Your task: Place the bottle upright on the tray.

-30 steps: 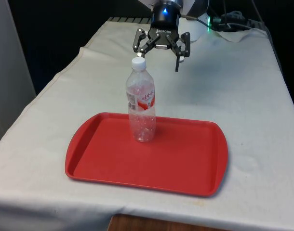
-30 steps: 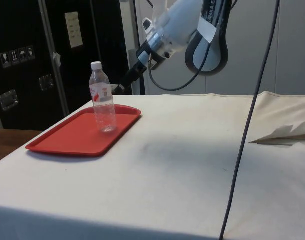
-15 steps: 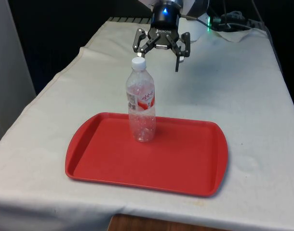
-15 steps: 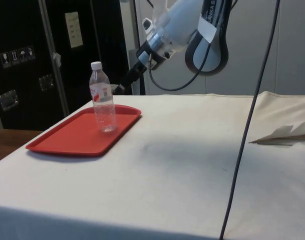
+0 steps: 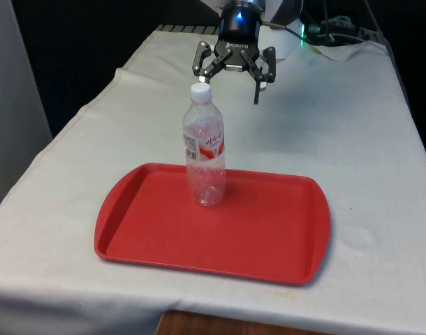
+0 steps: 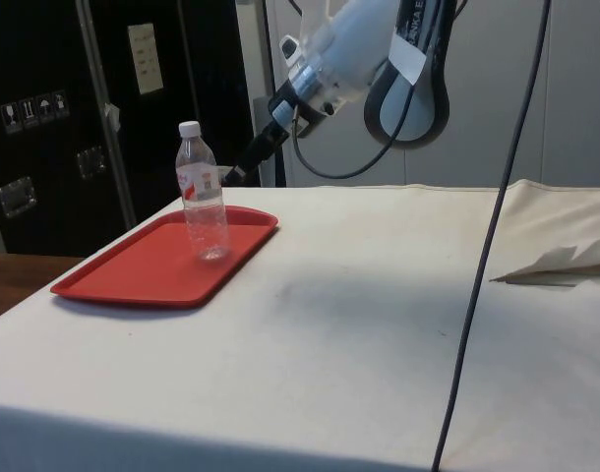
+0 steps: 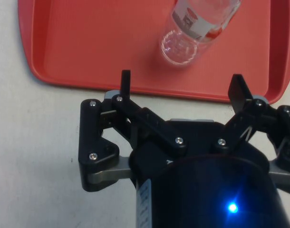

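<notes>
Bottle (image 5: 204, 146) stands straight up on the red tray (image 5: 269, 237), near the tray's far edge, in the middle of the front view. It is clear, with a white cap and a red and white label. Nothing touches it.

The hand (image 5: 231, 85) hangs in the air in the upper middle of the front view, behind the bottle and well apart from it. Its two fingers are spread wide and hold nothing. In the side view the hand (image 6: 243, 165) sits upper left of middle, just past the bottle (image 6: 204, 193), above the far side of the tray (image 6: 123, 277).

Nothing has changed in the last second. The bottle, the tray and the hand are all in the same spots as before. I think that means the job is done: the bottle is let go and does not tip.

Count: one bottle, one tray, one hand. The tray lies on the desk (image 5: 353, 139) with the white cloth.
</notes>
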